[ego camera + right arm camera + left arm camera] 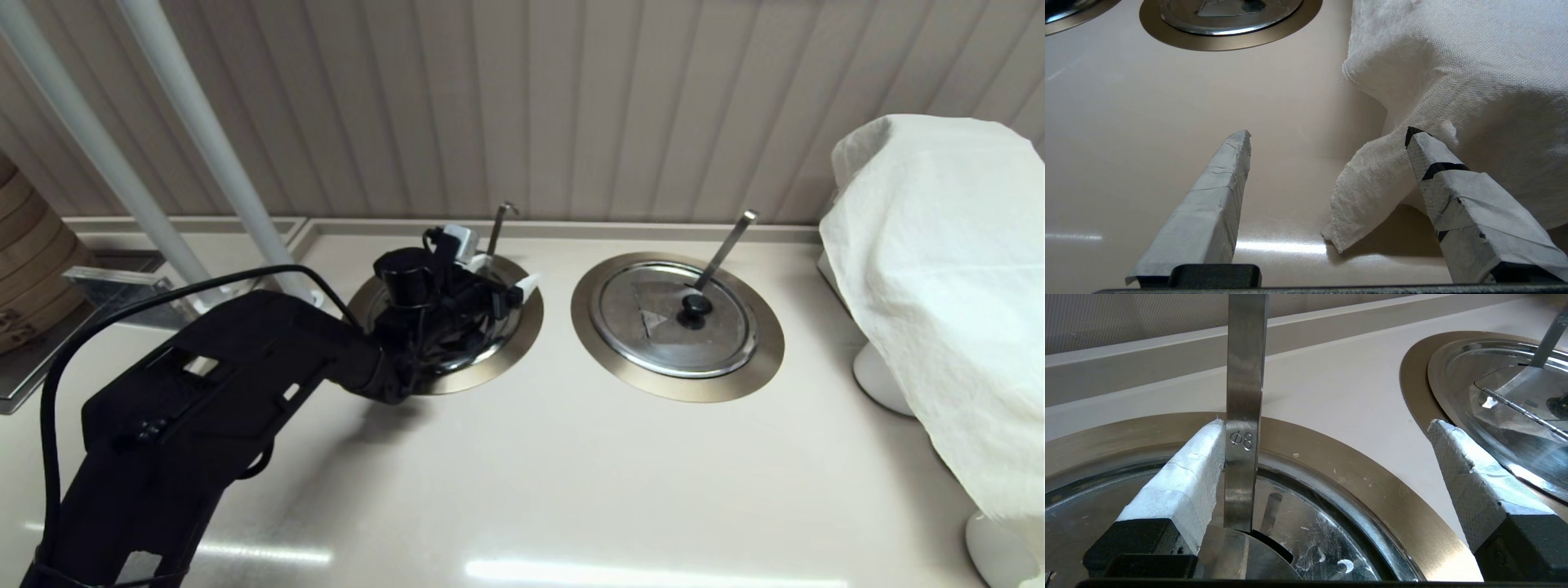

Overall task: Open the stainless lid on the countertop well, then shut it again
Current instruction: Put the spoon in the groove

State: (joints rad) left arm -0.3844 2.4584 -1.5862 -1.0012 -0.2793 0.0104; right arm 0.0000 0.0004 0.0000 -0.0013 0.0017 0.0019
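The stainless lid (490, 347) lies flat in the left countertop well, inside the wide brushed rim ring (532, 322). The thin hook-tipped ladle handle (498, 229) rises from its far edge. My left gripper (502, 273) hovers low over the lid's far side and hides its black knob. In the left wrist view the left gripper (1327, 424) is open. One taped finger (1188, 477) rests against the ladle handle (1243, 416); the other reaches over the ring (1372, 477). The lid (1310, 539) shows below. My right gripper (1327, 132) hangs open above bare counter.
The twin lid (673, 318) with a straight ladle handle (727, 245) sits in the right well. A white cloth (939, 286) drapes over something at the right, close to the right gripper. White poles (204, 139) and a bamboo steamer (24, 253) stand at the left.
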